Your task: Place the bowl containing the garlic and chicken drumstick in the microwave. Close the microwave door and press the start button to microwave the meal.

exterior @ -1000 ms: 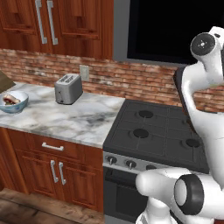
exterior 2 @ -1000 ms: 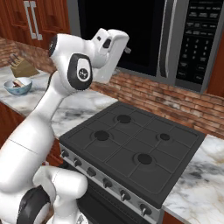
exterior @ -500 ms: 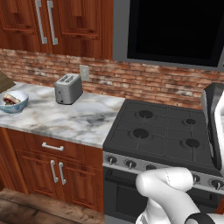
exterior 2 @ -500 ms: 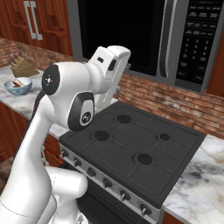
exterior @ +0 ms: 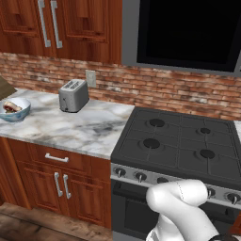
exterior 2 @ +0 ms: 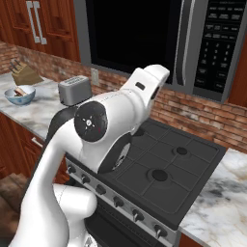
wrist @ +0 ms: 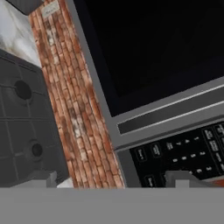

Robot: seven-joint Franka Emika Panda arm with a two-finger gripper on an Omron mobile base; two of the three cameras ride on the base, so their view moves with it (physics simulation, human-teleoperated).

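Meanwhile the arm has swung down and forward over the last second: earlier its upper links stood tall beside the microwave, and now it is folded low over the stove, with the wrist reaching up toward the far wall. In the hand view the camera looks, rolled sideways, at the microwave door, its silver bar handle and the keypad just beyond it. The door appears shut. Of the fingers, just the tips show at the bottom edge, and they are far apart and hold nothing.

The small pale blue bowl with the drumstick sits far left on the counter, beyond the toaster. Judging by this, the arm is heading for the handle, so loading has not begun.
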